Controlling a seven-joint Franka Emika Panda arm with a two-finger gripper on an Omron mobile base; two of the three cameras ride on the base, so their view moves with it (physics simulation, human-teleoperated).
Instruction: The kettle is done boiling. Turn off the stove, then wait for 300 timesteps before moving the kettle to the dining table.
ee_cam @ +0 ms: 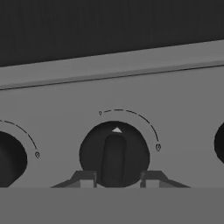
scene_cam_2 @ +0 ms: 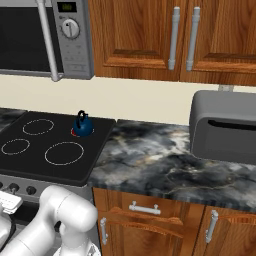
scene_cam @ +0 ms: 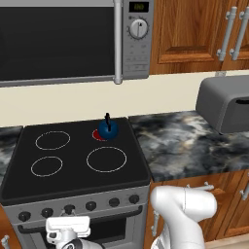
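I see the kettle (scene_cam: 108, 129), small, round and dark blue with a thin black handle, standing upright on the far right burner, which glows red beneath it. The stove (scene_cam: 78, 170) is black glass with white rings and a steel front; one dark knob (ee_cam: 114, 154) sits close ahead, its bar almost upright.

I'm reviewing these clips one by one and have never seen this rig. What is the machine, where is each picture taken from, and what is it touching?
It is a white robot arm on a driving base in a rendered kitchen. Two cameras on the base look over the stove; a third sits on the hand. A small blue kettle stands on the back right burner, which glows red. The gripper is at the stove's front panel, a finger either side of a dark knob. Whether it grips the knob is unclear. A grey box sits on the counter.
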